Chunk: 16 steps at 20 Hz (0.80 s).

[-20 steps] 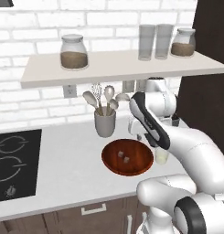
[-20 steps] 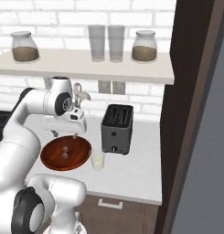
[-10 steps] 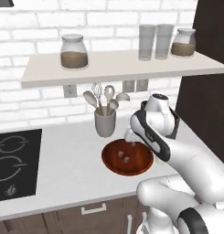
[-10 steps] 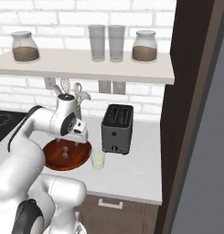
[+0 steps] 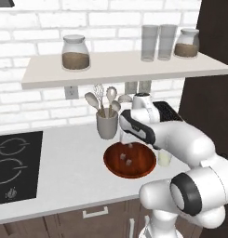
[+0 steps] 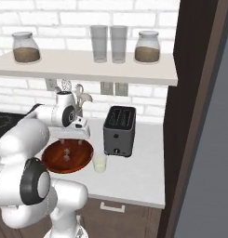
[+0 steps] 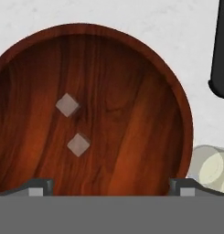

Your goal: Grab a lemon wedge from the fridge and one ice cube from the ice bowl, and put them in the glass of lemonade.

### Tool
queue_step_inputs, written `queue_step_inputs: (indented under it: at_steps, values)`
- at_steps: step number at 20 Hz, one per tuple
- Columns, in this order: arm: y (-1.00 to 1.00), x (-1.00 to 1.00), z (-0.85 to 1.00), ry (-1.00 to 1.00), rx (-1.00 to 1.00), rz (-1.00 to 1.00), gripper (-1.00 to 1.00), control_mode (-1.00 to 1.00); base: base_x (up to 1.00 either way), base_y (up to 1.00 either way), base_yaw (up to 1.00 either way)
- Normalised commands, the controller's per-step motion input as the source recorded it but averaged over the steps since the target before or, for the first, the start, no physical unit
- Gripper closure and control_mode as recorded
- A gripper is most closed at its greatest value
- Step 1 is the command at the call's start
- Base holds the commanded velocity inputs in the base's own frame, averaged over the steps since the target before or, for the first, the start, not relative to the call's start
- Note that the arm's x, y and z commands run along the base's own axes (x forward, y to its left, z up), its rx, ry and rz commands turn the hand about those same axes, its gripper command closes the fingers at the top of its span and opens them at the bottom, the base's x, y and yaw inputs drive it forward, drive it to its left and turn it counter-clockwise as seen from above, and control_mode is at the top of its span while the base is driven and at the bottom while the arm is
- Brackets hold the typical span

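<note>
The reddish-brown wooden ice bowl [image 5: 110, 165] [image 6: 50, 162] [image 7: 145, 68] sits on the white counter. Two pale ice cubes [image 7: 67, 104] [image 7: 78, 145] lie apart on its floor, also seen as small specks [image 5: 129, 161] [image 6: 65, 159]. My gripper [image 5: 125, 142] [image 6: 71, 139] [image 7: 111, 187] hangs open just above the bowl, pointing down, with nothing between its fingers. The small glass of lemonade [image 5: 164, 159] [image 6: 100, 163] [image 7: 211, 169] stands right beside the bowl on its right. The lemon wedge is out of view. A tall grey slab [image 6: 208, 153] at the far right may be the fridge's side.
A grey cup of utensils [image 5: 107, 124] stands just behind the bowl. The black toaster [image 6: 119, 131] [image 7: 221, 50] is behind the glass. A shelf [image 5: 120, 65] above holds jars and two tall glasses. A cooktop [image 5: 13, 167] lies to the left, and a dark panel [image 6: 185, 107] rises on the right.
The hand has come down and swung over the bowl; it now hangs low above the ice cubes. The jaws stayed open, and the bowl, cubes and glass have not moved.
</note>
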Motion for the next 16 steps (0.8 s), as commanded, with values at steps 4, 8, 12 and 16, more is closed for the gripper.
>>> queue_step_inputs:
  at_steps: [4, 8, 12, 16]
  values:
    - [0.0, 0.0, -0.44, 0.0, 0.02, 0.01, -1.0, -1.0, 0.0, 0.0, 0.0]
    - [0.0, -0.1, -0.31, 0.0, 0.01, 0.0, -1.0, -1.0, 0.0, 0.0, 0.0]
    - [0.0, -0.33, -0.06, 0.0, 0.0, 0.0, -1.0, -1.0, 0.0, 0.0, 0.0]
    - [0.0, -0.29, -0.21, 0.0, 0.0, 0.05, -1.0, -1.0, 0.0, 0.0, 0.0]
